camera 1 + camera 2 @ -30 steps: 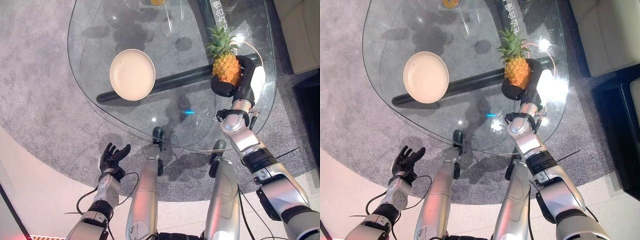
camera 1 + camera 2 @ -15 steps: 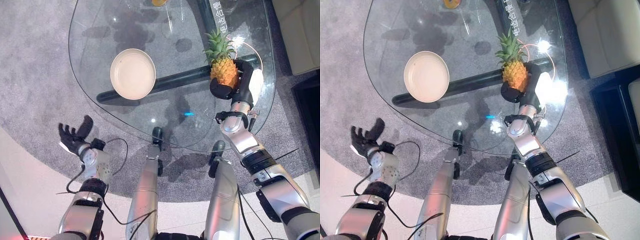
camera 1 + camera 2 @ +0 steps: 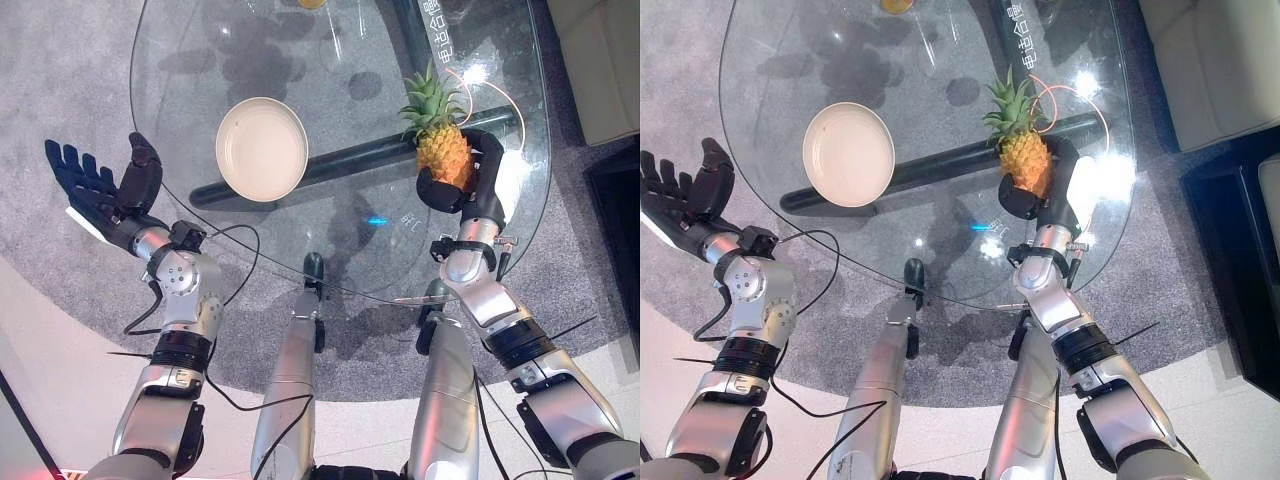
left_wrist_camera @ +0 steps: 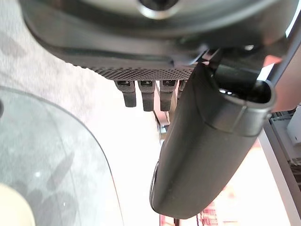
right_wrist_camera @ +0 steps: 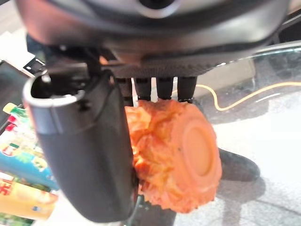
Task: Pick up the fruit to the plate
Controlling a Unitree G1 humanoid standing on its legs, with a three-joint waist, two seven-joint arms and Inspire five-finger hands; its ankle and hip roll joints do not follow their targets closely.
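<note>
An orange pineapple (image 3: 441,152) with a green leafy crown rests on the right part of the round glass table (image 3: 190,110), tilted a little. My right hand (image 3: 478,186) is closing on it, thumb and fingers wrapped round its body; in the right wrist view its flat orange base (image 5: 188,155) faces the camera. A cream plate (image 3: 262,148) lies empty on the glass to the left of the pineapple, well apart from it. My left hand (image 3: 98,190) is raised off the table's left edge, open, fingers spread, holding nothing.
A dark tubular table frame (image 3: 340,162) runs under the glass between plate and pineapple. An orange-yellow object (image 3: 896,5) sits at the table's far edge. A thin orange cable (image 3: 1070,85) loops behind the pineapple. Grey carpet surrounds the table; a pale sofa (image 3: 1215,60) stands far right.
My left arm has swung up and outward from about table height to beside the table's left edge, hand spread. The pineapple has shifted slightly toward the left.
</note>
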